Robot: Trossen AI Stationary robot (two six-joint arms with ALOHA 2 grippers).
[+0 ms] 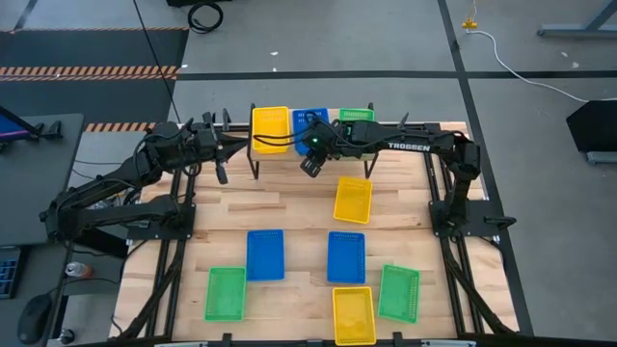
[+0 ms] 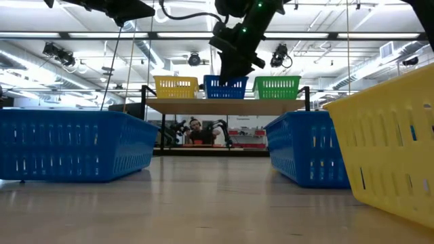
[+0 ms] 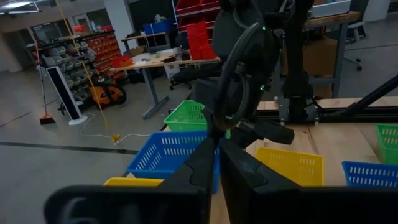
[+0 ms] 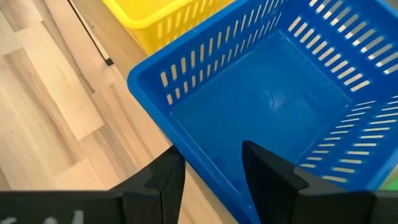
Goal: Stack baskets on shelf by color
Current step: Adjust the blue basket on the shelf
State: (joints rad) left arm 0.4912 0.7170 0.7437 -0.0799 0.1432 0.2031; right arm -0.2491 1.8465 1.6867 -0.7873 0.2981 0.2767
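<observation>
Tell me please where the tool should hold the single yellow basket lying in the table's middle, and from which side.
Take the yellow basket by one of its thin long rims, coming straight down from above. It lies open side up, a little tilted on the table, with bare wood all around, so a finger can likely go inside the mesh wall and the other outside. The right tool is nearest.

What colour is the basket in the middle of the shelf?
Blue. The middle basket shows best in the low view, between a yellow one and a green one.

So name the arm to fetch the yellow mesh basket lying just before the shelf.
Right. The yellow perforated plastic basket lies on the right arm's side, near the right claw at the low wooden shelf; the left claw hangs farther off, past the shelf's other end.
</observation>
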